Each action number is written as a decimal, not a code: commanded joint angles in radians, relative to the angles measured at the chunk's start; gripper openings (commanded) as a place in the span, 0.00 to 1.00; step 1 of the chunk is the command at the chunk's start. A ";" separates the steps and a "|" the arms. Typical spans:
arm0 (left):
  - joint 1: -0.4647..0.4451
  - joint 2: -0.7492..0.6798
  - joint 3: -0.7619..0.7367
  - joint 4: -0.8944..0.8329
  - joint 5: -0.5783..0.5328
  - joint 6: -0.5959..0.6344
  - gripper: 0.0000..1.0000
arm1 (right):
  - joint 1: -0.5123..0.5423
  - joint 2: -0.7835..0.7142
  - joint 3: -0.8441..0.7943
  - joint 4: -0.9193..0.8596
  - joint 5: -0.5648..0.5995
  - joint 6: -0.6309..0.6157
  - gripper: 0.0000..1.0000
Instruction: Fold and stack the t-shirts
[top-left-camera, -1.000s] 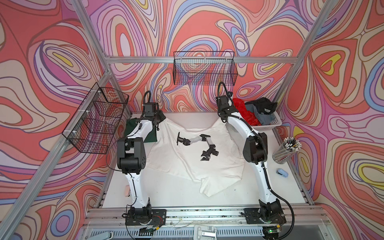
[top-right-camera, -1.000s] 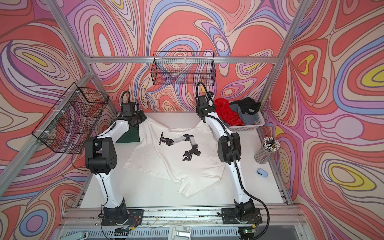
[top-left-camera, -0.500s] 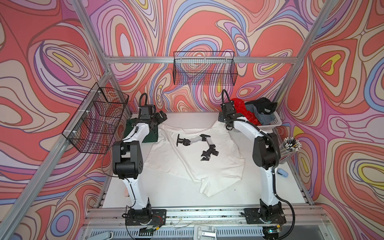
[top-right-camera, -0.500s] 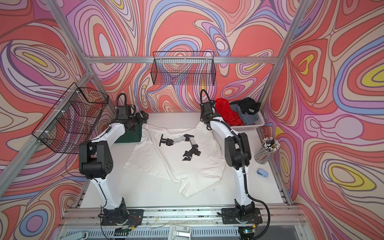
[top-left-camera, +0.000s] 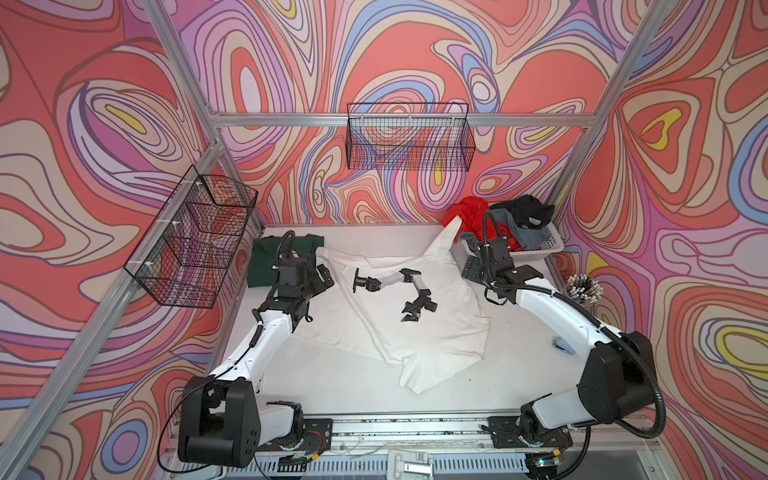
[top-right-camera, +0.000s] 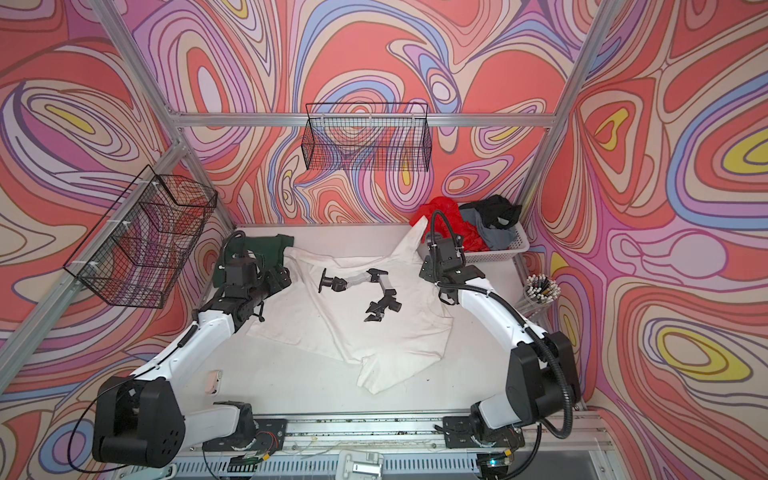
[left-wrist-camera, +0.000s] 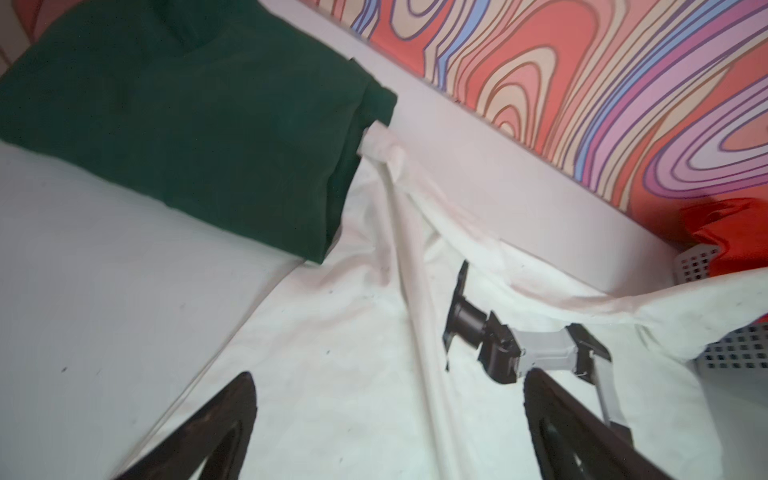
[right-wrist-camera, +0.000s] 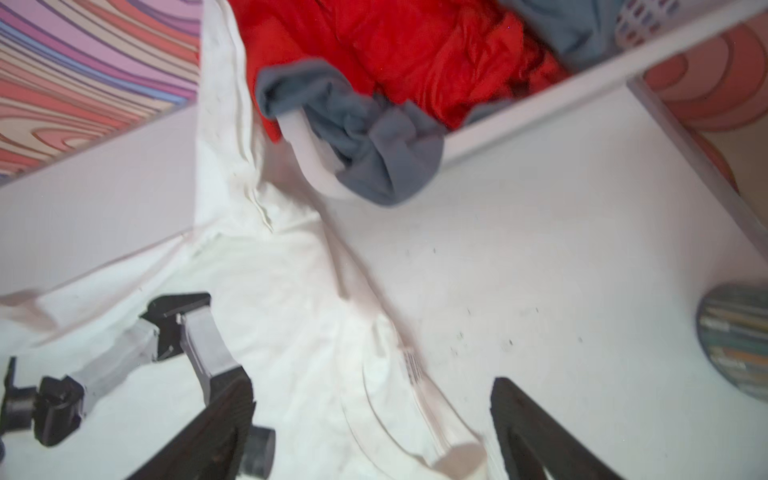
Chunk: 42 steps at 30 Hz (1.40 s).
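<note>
Across the worktop (top-left-camera: 332, 395) lies the white t-shirt (top-left-camera: 440, 332), its sewn label (right-wrist-camera: 411, 365) too blurred to read; left tool (top-left-camera: 324, 277) and right tool (top-left-camera: 470, 272) hover released above its far corners, both arms reaching forward.

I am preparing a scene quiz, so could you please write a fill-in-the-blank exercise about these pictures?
The spread t-shirt on the table is ____.
The folded t-shirt beside the left gripper is dark ____.
The left gripper and the right gripper both stand ____.
Beside the grey t-shirt and the black t-shirt, the basket holds a ____ one.
Missing words: white; green; open; red.
</note>
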<state>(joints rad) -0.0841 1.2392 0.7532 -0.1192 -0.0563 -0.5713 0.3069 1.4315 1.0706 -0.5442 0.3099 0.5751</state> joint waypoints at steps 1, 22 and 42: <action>0.001 -0.035 -0.071 -0.077 -0.054 -0.025 1.00 | -0.006 -0.064 -0.111 -0.077 -0.081 0.086 0.92; 0.000 -0.043 -0.356 -0.003 0.048 -0.098 0.70 | -0.012 0.032 -0.301 0.063 -0.187 0.143 0.71; -0.018 -0.353 -0.312 -0.366 -0.051 -0.215 0.00 | -0.029 0.040 -0.278 0.048 -0.087 0.069 0.69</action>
<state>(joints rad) -0.0921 1.0111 0.4408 -0.3050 -0.0341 -0.7162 0.2825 1.4647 0.7742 -0.4847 0.1768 0.6510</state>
